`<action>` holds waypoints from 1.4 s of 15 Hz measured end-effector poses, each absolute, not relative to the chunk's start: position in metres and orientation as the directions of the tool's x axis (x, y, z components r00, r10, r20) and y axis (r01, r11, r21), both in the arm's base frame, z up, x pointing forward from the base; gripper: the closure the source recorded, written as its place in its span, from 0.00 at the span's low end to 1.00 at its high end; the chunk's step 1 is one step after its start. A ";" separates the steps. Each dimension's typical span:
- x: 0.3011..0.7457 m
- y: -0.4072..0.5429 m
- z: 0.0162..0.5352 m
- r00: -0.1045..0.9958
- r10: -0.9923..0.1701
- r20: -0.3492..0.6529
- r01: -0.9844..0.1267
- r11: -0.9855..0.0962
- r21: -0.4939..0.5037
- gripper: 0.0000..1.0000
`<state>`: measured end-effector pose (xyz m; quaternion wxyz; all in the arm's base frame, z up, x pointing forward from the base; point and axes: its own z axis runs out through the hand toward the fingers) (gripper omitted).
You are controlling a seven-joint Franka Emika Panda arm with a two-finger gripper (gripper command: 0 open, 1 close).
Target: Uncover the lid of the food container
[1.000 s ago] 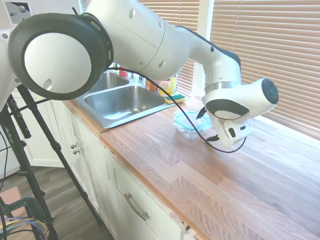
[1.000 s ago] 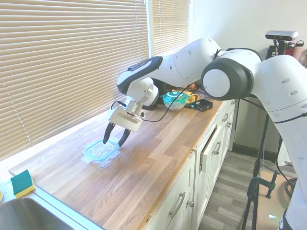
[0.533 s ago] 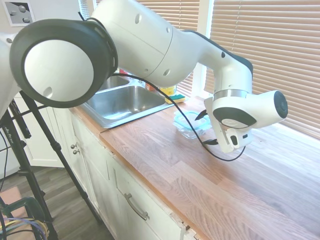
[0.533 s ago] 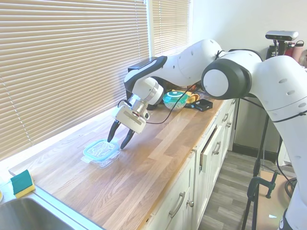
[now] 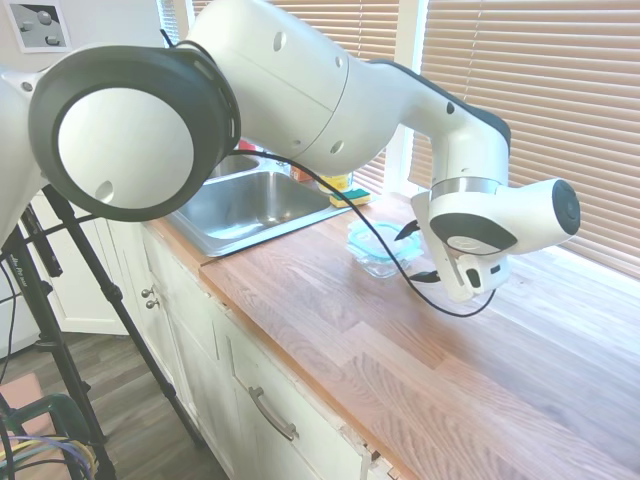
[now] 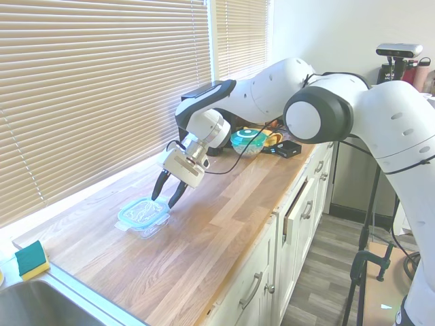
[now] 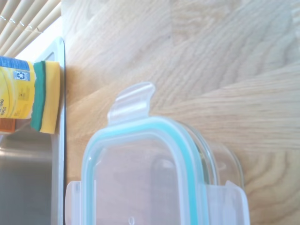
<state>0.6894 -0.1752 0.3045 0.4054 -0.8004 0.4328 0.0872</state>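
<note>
Wooden kitchen counter [image 6: 224,224] beside blinds [image 6: 95,88], fingers [image 6: 157,187] spread above the lidded food container [image 6: 143,216].

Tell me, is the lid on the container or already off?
On, but shifted: in the wrist view the lid rests on the food container, whose glass rim shows beyond one edge.

white arm extended, gripper [image 6: 168,195] tilted down; fingers spread
</note>
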 end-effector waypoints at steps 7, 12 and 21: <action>0.693 -0.166 0.305 0.626 -0.618 -0.476 -0.750 -0.310 -0.584 1.00; 0.698 -0.158 0.317 0.644 -0.628 -0.437 -0.729 -0.331 -0.600 1.00; 0.685 -0.107 0.420 0.729 -0.645 -0.229 -0.620 -0.481 -0.620 1.00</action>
